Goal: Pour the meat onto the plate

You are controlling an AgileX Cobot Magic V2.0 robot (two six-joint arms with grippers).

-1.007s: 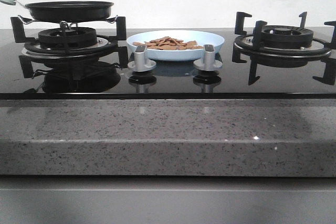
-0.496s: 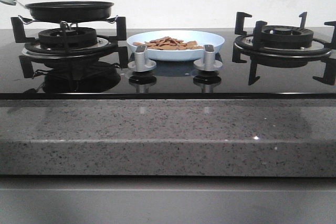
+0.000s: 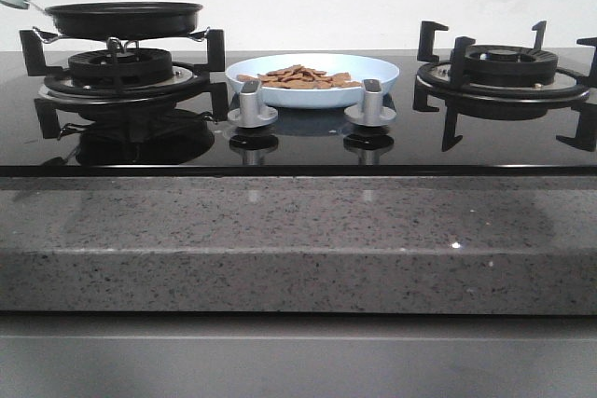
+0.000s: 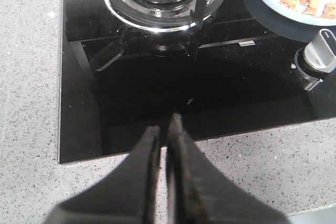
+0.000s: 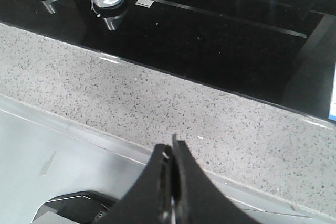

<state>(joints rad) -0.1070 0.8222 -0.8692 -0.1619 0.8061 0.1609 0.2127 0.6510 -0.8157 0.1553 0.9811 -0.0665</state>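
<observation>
Pour judged complete: meat (image 3: 300,76) heaped on plate (image 3: 378,70) mid-hob toward the worktop's back edge, empty pan (image 3: 124,18) on the left burner; left gripper (image 4: 163,140) and right gripper (image 5: 171,153) closed on nothing near the front edge; next move, only retreat.

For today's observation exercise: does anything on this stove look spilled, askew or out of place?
Nothing stands out. The meat lies heaped inside the plate, none spilled on the black hob. The pan sits level on its burner.
</observation>
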